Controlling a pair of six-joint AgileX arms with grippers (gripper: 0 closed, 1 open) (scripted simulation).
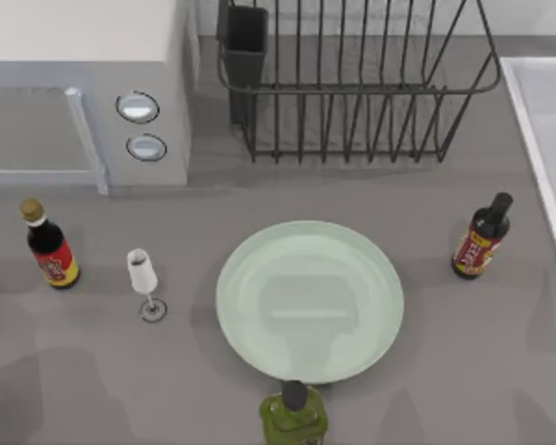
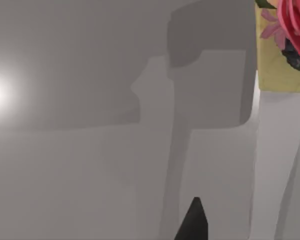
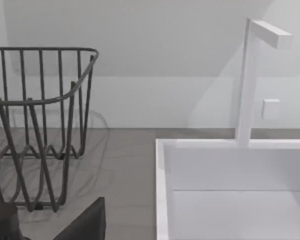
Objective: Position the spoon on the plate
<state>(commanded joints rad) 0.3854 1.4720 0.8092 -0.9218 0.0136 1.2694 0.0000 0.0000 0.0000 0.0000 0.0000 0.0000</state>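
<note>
Plate [image 1: 309, 250] first: it lies flat and bare in the middle of the table, with a green bottle [image 1: 295, 415] touching or just overlapping its near rim and a small wine glass [image 1: 145, 278] standing off to its left. I cannot place the spoon from these views, so finding it is my first job.

Of my left gripper [image 2: 194, 222] I see a dark tip at the edge of its wrist view, facing down at the grey countertop. A dark wedge of my right gripper [image 3: 85, 222] looks out at the wire dish rack [image 3: 40, 125] ahead of it, with the white sink [image 3: 230, 190] beside that. I cannot tell whether either gripper is wide or narrow. The plate must lie below and behind where the right camera is aimed.

By my judgement the spoon will be light, stiff and rather slick, with a thin handle that can twist or slip in a loose pinch. I would take it across the handle near the middle, away from the bowl and the end, and close firmly. The plate looks glossy, so the spoon may slide when let go. I would lower it close to the centre before opening, and keep clear of the green bottle and the glass, which would tip easily.
</note>
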